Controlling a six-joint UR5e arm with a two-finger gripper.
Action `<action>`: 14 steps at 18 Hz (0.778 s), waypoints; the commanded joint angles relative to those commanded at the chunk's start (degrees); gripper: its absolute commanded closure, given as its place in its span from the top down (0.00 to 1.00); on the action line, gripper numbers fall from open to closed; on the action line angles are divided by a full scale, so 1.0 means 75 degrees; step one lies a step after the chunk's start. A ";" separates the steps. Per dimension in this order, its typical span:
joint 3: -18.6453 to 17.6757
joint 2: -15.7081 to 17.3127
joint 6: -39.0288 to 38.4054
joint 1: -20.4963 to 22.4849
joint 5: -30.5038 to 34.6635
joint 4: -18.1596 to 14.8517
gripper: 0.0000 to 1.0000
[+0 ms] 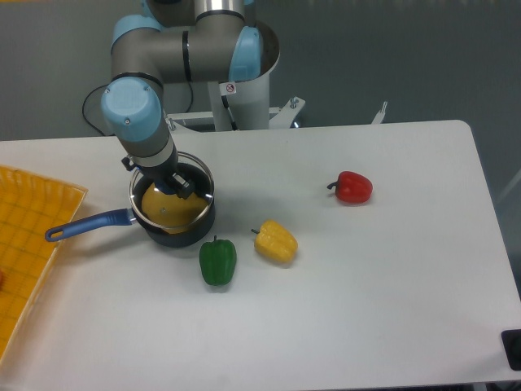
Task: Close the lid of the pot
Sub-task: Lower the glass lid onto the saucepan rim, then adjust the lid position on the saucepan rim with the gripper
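The black pot with a long blue handle sits left of the table's middle, yellow showing inside. The glass lid with a silver rim lies over the pot's mouth, nearly lined up with the pot's rim. My gripper comes straight down onto the lid's centre and is shut on the lid's dark knob, which its fingers mostly hide.
A green pepper lies just in front of the pot, with a yellow pepper to its right. A red pepper rests further right. A yellow tray sits at the left edge, near the handle's end.
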 joint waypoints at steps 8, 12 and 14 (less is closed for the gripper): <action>-0.0024 -0.0047 -0.0164 -0.0047 0.0012 0.0012 0.41; -0.0035 -0.0059 -0.0164 -0.0118 0.0012 0.0012 0.41; -0.0024 -0.0117 -0.0211 -0.0118 0.0012 0.0035 0.41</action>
